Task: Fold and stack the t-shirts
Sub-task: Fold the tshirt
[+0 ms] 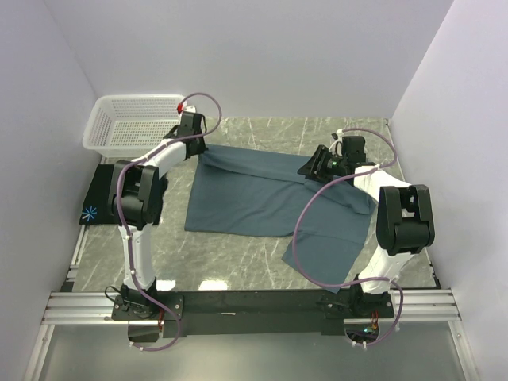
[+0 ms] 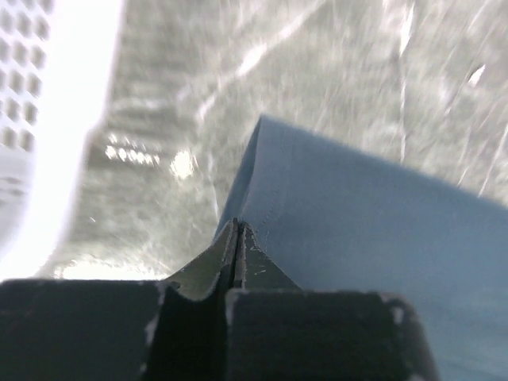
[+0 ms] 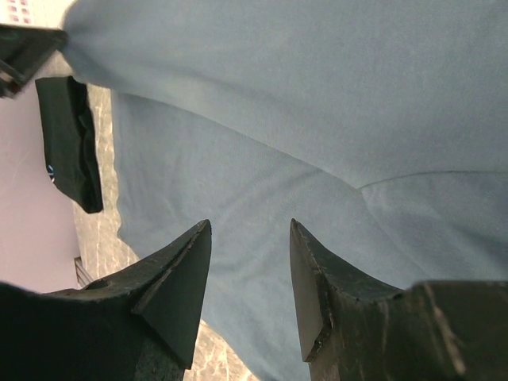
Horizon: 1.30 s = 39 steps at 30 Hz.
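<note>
The slate-blue t-shirt (image 1: 262,194) lies partly spread on the marble table. Its far left corner is drawn up to my left gripper (image 1: 195,148). In the left wrist view the jaws stand closed (image 2: 236,228) with the blue cloth's edge (image 2: 357,230) pinched at their tips. My right gripper (image 1: 312,170) hovers open over the shirt's right part. In the right wrist view its fingers (image 3: 250,228) are spread above the blue cloth (image 3: 278,103) and hold nothing. The black t-shirt (image 1: 103,190) lies folded at the table's left edge, its starburst print (image 1: 90,213) showing. It also shows in the right wrist view (image 3: 71,143).
A white lattice basket (image 1: 135,123) stands at the far left corner, just beside my left gripper, and shows as a white blur in the left wrist view (image 2: 55,119). White walls close in the table on three sides. Bare marble (image 1: 222,254) lies in front of the shirt.
</note>
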Available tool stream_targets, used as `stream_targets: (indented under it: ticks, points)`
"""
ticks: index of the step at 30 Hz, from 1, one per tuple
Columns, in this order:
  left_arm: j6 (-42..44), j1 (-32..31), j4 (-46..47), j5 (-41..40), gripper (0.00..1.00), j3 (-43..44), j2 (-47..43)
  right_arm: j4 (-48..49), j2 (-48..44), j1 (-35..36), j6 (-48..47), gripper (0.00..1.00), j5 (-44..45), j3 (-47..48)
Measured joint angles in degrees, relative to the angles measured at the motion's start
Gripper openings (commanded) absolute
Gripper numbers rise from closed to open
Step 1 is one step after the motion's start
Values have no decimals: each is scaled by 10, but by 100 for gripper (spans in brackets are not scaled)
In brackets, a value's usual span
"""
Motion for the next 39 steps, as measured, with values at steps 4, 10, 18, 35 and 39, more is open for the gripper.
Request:
stream_targets:
  ticks: [4,10,18,35,39]
  points:
    - [19,0,-13,-16,26,28,0,-4,3,0,-2,51,0,1]
    - [27,0,-42,-40,38,44,12,-18,14,0,-8,51,3,4]
    - [-32,3,-115,-64,55,42,20,-34,15,0,-18,51,21,12]
    - [-116,-9,-148,31,85,-70,-169,-86,-91,-81,17,51,208,-42]
    - [-87,-10,-151,16,95,-179,-308,-125,-159,-51,-2,50,297,-64]
